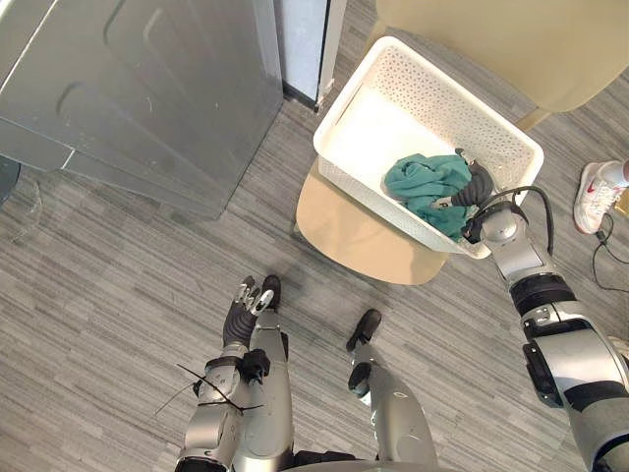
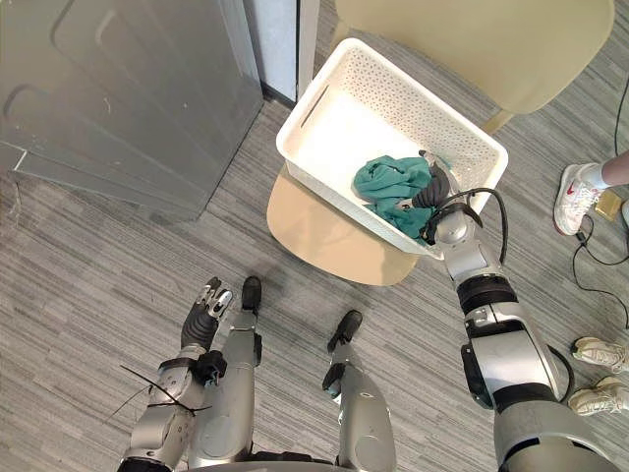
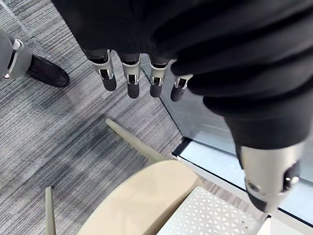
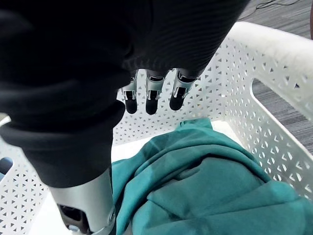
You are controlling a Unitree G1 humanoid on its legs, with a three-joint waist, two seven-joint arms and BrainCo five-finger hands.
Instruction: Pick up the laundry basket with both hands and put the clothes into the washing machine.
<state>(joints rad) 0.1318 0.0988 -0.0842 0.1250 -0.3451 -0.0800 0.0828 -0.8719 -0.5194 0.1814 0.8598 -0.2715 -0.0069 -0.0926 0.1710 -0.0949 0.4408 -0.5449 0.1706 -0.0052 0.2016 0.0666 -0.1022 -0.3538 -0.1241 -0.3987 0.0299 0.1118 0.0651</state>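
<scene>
Left eye view: 1 white basket (image 1: 432, 93) on a beige stool (image 1: 359, 241), raised within reach; 1 teal garment (image 1: 425, 182) inside. 1 right hand (image 1: 476, 183) over the garment; 1 left hand (image 1: 239, 317) low, idle.
Left wrist view: fingers (image 3: 132, 81) straight, empty.
Right wrist view: fingers (image 4: 151, 100) straight just above the garment, likely poised to grasp.

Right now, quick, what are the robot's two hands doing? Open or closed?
Left hand: open, holding nothing.
Right hand: open, above the teal cloth in the white basket, holding nothing.

Grey striped carpet (image 1: 118, 295) — a beige stool (image 1: 364, 236) stands on it.
</scene>
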